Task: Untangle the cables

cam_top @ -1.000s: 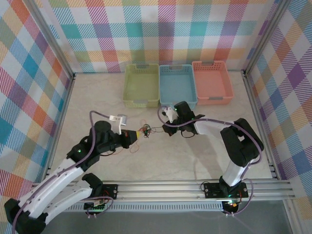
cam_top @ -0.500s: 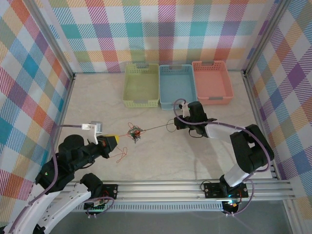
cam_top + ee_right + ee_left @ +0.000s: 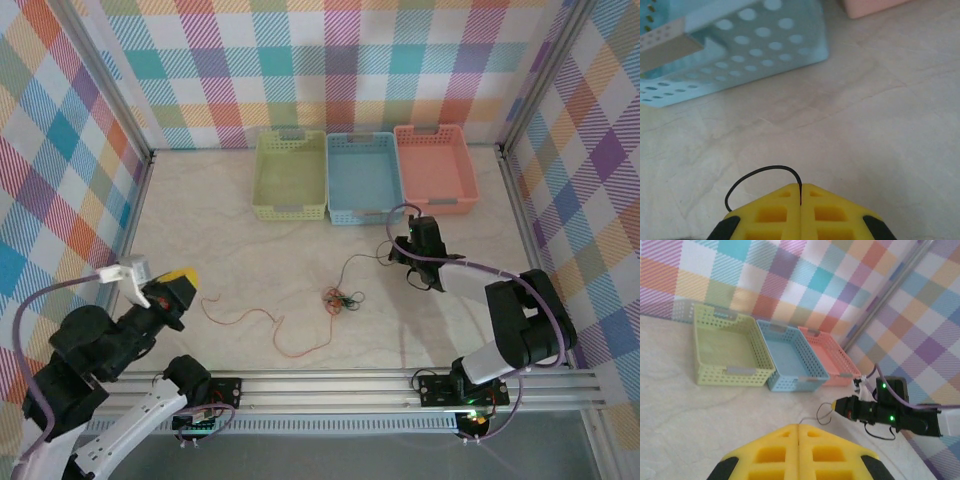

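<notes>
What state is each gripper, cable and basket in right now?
left gripper: shut, nothing seen in it
right gripper: shut on the black cable
black cable: held by right gripper, loop slack
red-orange cable: lying loose, unheld
knot: tangled, lying free
green basket: empty
blue basket: empty
pink basket: empty

The cables (image 3: pixel 337 299) are thin wires in red-orange, black and dark green, partly bunched into a small loose knot (image 3: pixel 338 300) lying flat on the table (image 3: pixel 200 220), a little right of the middle and towards the near edge; a long red-orange wire (image 3: pixel 283 350) trails out of it to the left in slack waves, its free end resting at the near left; a black wire (image 3: pixel 352 262) rises from the knot towards the far right in a curve, its end looped and pinched between the closed fingers of the right gripper (image 3: pixel 800 189).
</notes>
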Action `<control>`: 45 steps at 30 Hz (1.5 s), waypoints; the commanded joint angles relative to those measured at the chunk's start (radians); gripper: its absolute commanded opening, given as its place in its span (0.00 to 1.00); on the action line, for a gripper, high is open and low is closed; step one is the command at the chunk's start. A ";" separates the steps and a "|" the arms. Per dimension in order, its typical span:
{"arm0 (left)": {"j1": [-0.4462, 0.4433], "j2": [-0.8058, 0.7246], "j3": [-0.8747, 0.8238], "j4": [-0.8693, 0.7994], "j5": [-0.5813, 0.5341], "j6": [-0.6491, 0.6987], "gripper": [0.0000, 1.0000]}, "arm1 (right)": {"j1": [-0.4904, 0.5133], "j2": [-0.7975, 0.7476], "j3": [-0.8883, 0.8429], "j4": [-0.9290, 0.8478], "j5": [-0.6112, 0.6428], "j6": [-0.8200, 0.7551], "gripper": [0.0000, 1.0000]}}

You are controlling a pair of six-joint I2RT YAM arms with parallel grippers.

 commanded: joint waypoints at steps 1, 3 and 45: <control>-0.005 0.039 0.003 -0.011 -0.001 0.030 0.00 | -0.006 -0.022 0.002 0.012 0.006 0.034 0.00; -0.005 0.066 -0.033 0.022 0.060 0.009 0.00 | -0.006 -0.016 0.007 0.011 -0.009 0.030 0.00; -0.346 1.274 -0.296 0.884 0.337 -0.228 0.24 | 0.092 -0.097 -0.001 0.115 -0.134 -0.186 0.35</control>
